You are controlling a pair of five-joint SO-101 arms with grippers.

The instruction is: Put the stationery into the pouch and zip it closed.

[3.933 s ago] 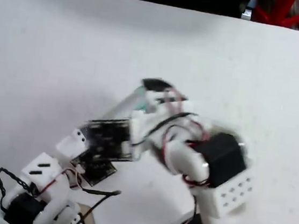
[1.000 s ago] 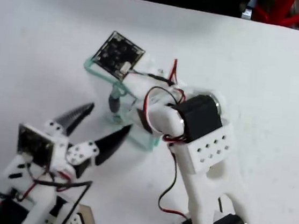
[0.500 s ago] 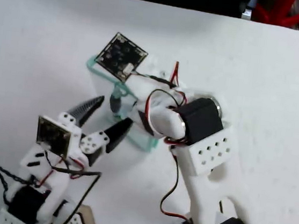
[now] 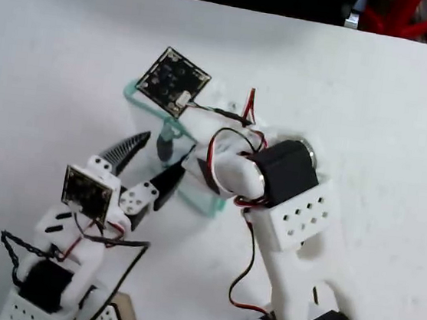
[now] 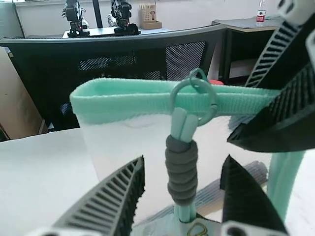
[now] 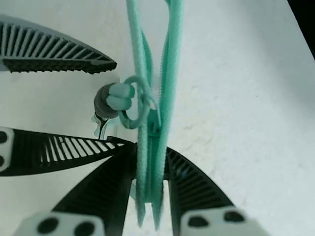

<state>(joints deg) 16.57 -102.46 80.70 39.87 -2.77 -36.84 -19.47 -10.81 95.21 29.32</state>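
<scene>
Our right jaws are clamped on the pouch (image 5: 123,93) rim; our left jaws stand apart around its zipper pull (image 5: 182,164).

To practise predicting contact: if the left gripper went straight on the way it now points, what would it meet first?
Most likely the grey zipper pull, hanging in line between the left gripper's open fingers; the pouch wall lies just behind it. The gap is hard to judge.

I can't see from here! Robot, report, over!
Left gripper open, straddling zip pull. Right gripper shut on pouch rim. Zip looks partly open. Over.
</scene>
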